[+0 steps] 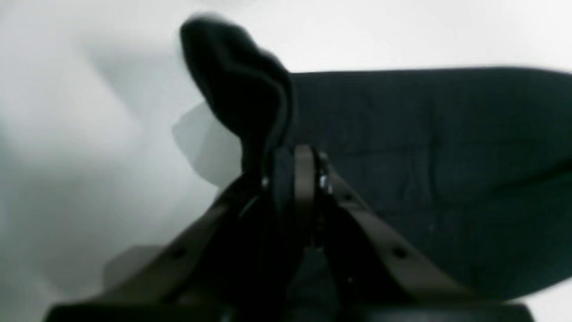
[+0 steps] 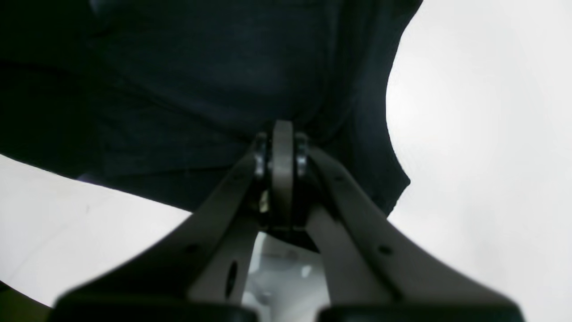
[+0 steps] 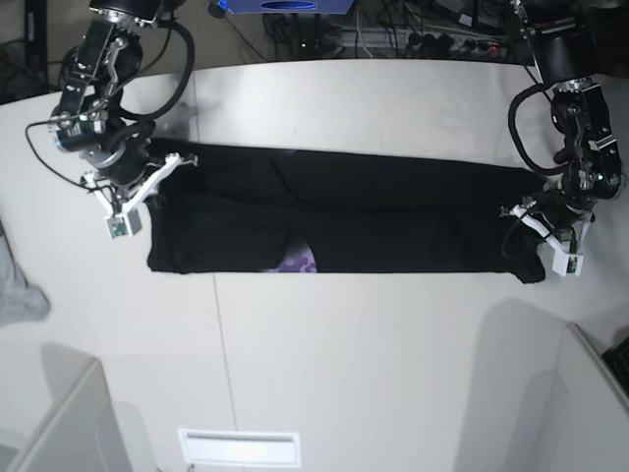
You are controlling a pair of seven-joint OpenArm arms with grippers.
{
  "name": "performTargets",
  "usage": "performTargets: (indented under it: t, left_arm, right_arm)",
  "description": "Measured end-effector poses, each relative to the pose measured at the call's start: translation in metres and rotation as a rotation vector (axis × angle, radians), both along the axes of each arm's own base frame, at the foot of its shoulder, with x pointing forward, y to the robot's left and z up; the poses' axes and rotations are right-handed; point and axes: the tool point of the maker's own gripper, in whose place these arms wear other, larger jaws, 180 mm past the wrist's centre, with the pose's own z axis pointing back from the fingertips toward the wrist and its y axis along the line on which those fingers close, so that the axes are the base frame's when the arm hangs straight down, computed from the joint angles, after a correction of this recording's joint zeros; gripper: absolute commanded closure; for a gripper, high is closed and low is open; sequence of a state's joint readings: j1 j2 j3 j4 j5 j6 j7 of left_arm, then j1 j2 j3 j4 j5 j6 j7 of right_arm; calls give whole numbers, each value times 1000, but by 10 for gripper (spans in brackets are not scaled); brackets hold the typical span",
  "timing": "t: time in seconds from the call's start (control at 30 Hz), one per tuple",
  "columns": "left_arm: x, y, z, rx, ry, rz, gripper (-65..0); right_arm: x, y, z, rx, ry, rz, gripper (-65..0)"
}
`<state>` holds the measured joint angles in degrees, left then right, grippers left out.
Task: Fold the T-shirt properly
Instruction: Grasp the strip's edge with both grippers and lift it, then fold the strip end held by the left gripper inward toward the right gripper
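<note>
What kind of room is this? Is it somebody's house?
Probably not a house; it looks like a robot lab. Two robot arms, the left gripper and right gripper, pinch a black T-shirt on a white table, with tangled cables behind.

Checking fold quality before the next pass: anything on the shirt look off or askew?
Mostly tidy: the T-shirt lies as a long flat band, with the left gripper and right gripper shut on opposite ends. One oddity: a bit of purple print peeks out at the front edge, so the layers aren't quite aligned there.
</note>
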<state>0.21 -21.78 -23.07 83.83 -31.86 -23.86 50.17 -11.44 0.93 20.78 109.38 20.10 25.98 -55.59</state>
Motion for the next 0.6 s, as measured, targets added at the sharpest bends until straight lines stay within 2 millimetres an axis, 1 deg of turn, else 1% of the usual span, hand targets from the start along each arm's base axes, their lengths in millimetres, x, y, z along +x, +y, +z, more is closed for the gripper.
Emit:
performTargets:
  t: [0.1, 0.17, 0.27, 0.37, 0.53, 0.6]
  left_arm:
    - [-8, -16, -5, -18, 46, -24, 0]
    - [-6, -30, -6, -43, 49, -32, 0]
    - [-1, -47, -1, -70, 21, -48, 0]
    - [0, -64, -1, -58, 30, -102, 0]
    - [2, -106, 1, -97, 19, -185, 0]
    - [0, -114, -2, -112, 28, -193, 0]
  right_arm:
    - [0, 1, 0, 3, -1, 0, 0]
    - [0, 0, 0, 1, 0, 0, 0]
    - [0, 0, 0, 1, 0, 0, 0]
    - [0, 0, 0, 1, 0, 0, 0]
    - [0, 0, 0, 2, 0, 0, 0]
    - [0, 0, 0, 1, 1, 0, 0]
